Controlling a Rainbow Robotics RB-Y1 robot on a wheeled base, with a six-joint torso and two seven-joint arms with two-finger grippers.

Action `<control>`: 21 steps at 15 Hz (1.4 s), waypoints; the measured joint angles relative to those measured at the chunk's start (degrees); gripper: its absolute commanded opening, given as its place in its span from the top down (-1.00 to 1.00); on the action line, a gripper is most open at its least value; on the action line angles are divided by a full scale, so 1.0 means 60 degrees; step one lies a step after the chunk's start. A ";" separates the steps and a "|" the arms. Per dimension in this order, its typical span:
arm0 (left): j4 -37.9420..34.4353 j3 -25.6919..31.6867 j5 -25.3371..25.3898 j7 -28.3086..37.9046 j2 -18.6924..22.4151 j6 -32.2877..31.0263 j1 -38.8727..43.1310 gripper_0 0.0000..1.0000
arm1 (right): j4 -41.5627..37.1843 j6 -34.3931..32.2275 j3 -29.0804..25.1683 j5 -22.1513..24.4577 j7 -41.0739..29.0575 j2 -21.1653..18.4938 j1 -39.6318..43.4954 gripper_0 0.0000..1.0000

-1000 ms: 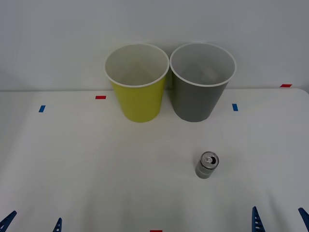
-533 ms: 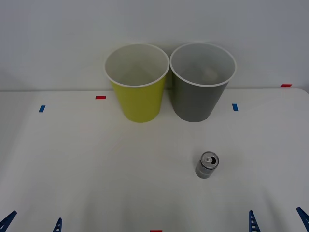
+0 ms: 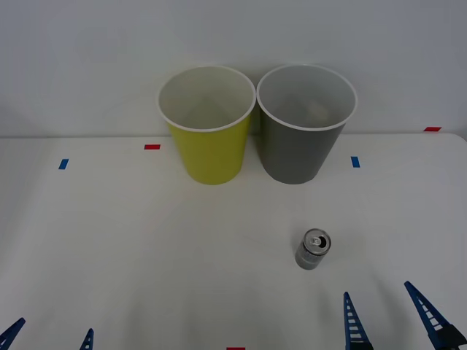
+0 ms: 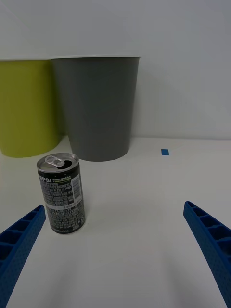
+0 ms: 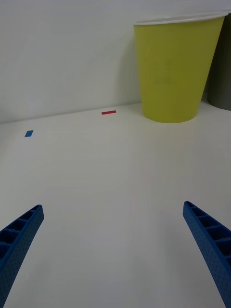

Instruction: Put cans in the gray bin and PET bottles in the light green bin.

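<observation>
A small silver-gray can [image 3: 313,250] [image 4: 61,192] stands upright on the white table, in front of the gray bin [image 3: 306,122] [image 4: 97,107]. The light green bin [image 3: 208,122] [image 4: 28,107] [image 5: 176,68] stands touching the gray bin's left side. My right gripper [image 3: 387,315] [image 4: 115,252] is open at the table's front right, a short way right of and nearer than the can, with nothing between its fingers. At the front left corner my left gripper [image 3: 49,337] [image 5: 113,248] rests open and empty. No PET bottles are in view.
Small red tape marks [image 3: 152,146] and blue tape marks [image 3: 63,164] dot the table [image 3: 146,240]. A plain wall rises just behind the bins. Open tabletop lies between the can and both bins.
My right gripper has moved forward and to the left, toward the can, and more of its fingers now show. The can, the bins and the left gripper have not moved.
</observation>
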 measured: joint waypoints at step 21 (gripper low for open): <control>-0.0001 0.0000 0.0000 0.0000 0.0000 0.0000 0.0000 -1.00 | 0.1900 0.1744 0.0945 -0.0180 0.0366 0.0928 -0.3546 -1.00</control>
